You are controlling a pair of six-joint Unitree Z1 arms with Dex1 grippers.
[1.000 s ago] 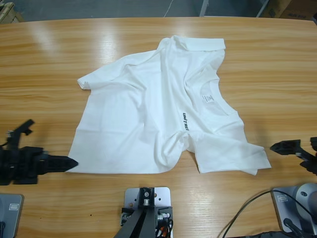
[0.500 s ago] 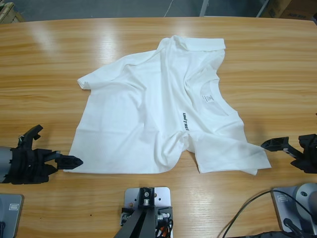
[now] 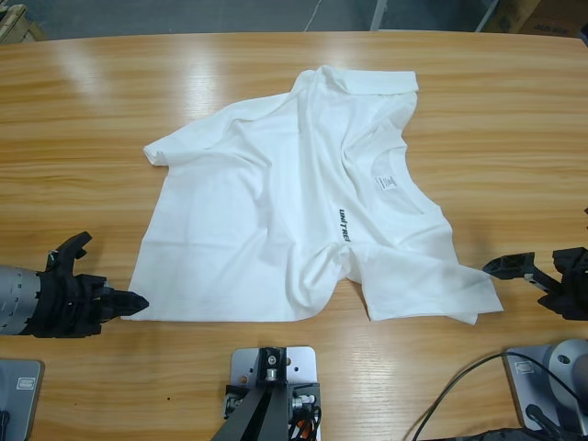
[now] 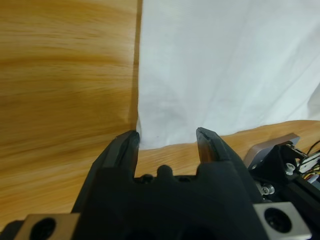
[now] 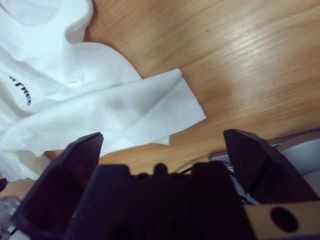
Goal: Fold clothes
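I see the T-shirt (image 3: 303, 202) lying crumpled mid-table, its long axis running from the hem corner at lower left to the sleeve at lower right of the high view. My left gripper (image 3: 129, 300), jaws spread, sits at that hem corner and looks nearer to the cloth than my right gripper (image 3: 501, 268), also spread, just beside the sleeve tip. Dark lettering (image 3: 343, 224) appears to read "UNITREE"; the white neck label (image 3: 386, 182) is illegible.
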